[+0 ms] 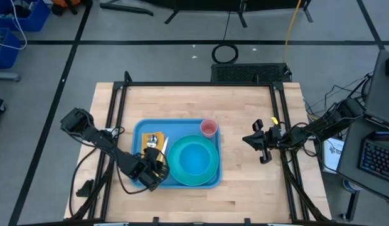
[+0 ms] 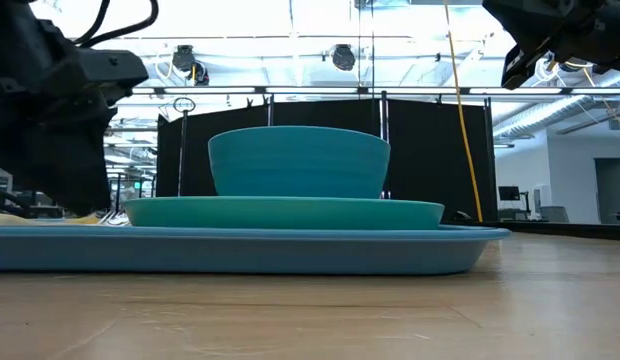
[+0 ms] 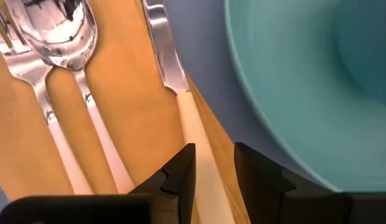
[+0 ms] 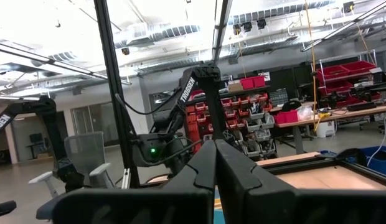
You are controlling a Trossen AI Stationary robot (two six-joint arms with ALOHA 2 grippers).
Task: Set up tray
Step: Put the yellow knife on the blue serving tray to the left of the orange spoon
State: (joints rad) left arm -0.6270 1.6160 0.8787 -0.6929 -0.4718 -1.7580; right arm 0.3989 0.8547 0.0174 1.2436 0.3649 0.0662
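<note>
The light-blue tray (image 1: 177, 123) lies mid-table. It carries a teal plate (image 1: 177, 171) with a teal bowl (image 2: 298, 160) on it, a pink cup (image 1: 209, 128), and an orange napkin (image 3: 131, 93). A fork (image 3: 25, 68) and a spoon (image 3: 59, 31) lie on the napkin. My left gripper (image 3: 215, 149) hangs over the tray's near left part, pointing steeply down, part open around a cream-handled knife (image 3: 165, 56) between napkin and plate. My right gripper (image 1: 248, 139) waits shut, raised above the table's right side. My left gripper has the knife's cream handle (image 3: 196, 134) between its two fingers, which come steeply from above. The blade reaches away from the fingers along the napkin's edge next to the plate. I cannot tell whether the knife rests on the napkin or is just off it.
Bare wood lies around the tray on all sides. A black frame (image 1: 201, 83) runs along the table's far edge and both sides. Cables and a keyboard (image 1: 376, 157) sit off the table to the right.
</note>
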